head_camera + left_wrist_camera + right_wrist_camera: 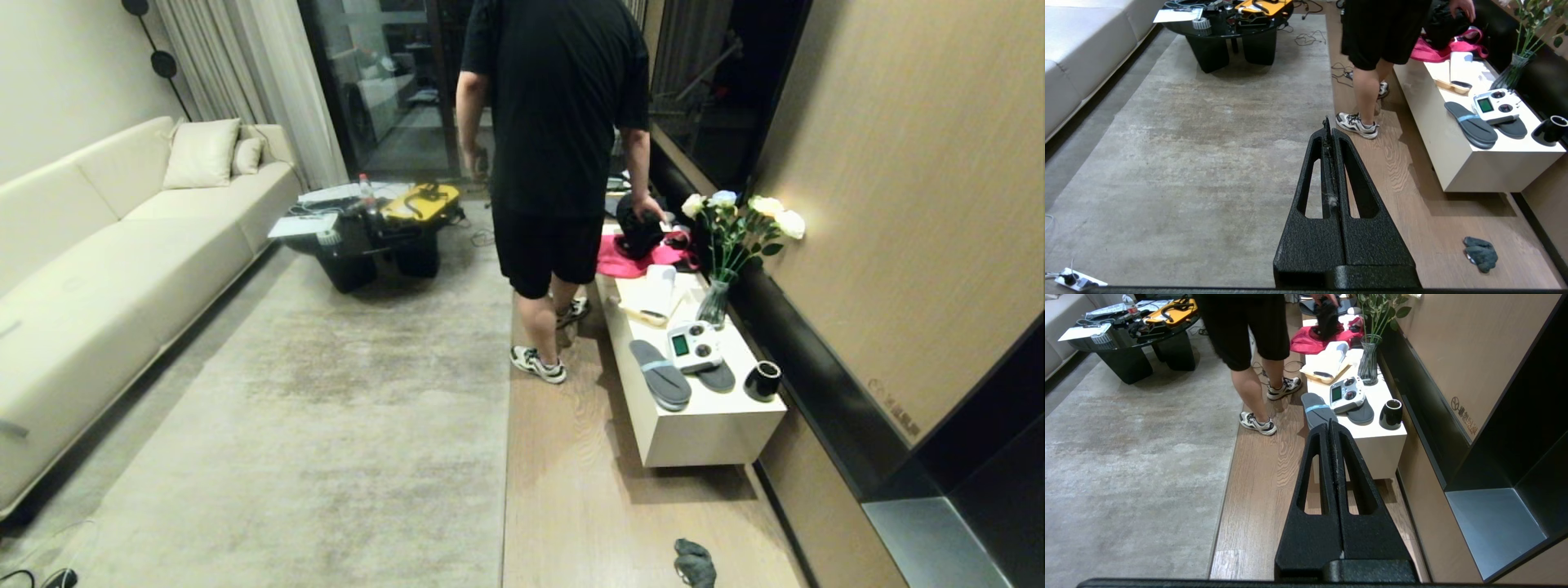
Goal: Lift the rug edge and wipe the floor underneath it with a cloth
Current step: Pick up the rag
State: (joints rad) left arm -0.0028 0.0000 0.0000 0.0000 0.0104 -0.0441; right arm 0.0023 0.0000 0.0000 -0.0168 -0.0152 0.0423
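Observation:
A large pale grey-beige rug (310, 425) lies flat. The rug edge (506, 457) runs straight away from me beside a strip of brown wood floor (571, 490). The dark grey cloth (695, 563) lies crumpled on that floor near me, to the right of the edge. Neither arm shows in the head view. In its wrist view my left gripper (1327, 122) is shut and empty, high above the rug edge (1332, 81), with the cloth (1481, 254) off to its side. My right gripper (1329, 424) is shut and empty above the floor (1265, 477).
A person (555, 163) in black stands on the floor strip just past the rug edge. A low white cabinet (702, 441) holding slippers, a controller, a cup and a vase lines the right wall. A black coffee table (367, 245) and a cream sofa (98, 261) border the rug.

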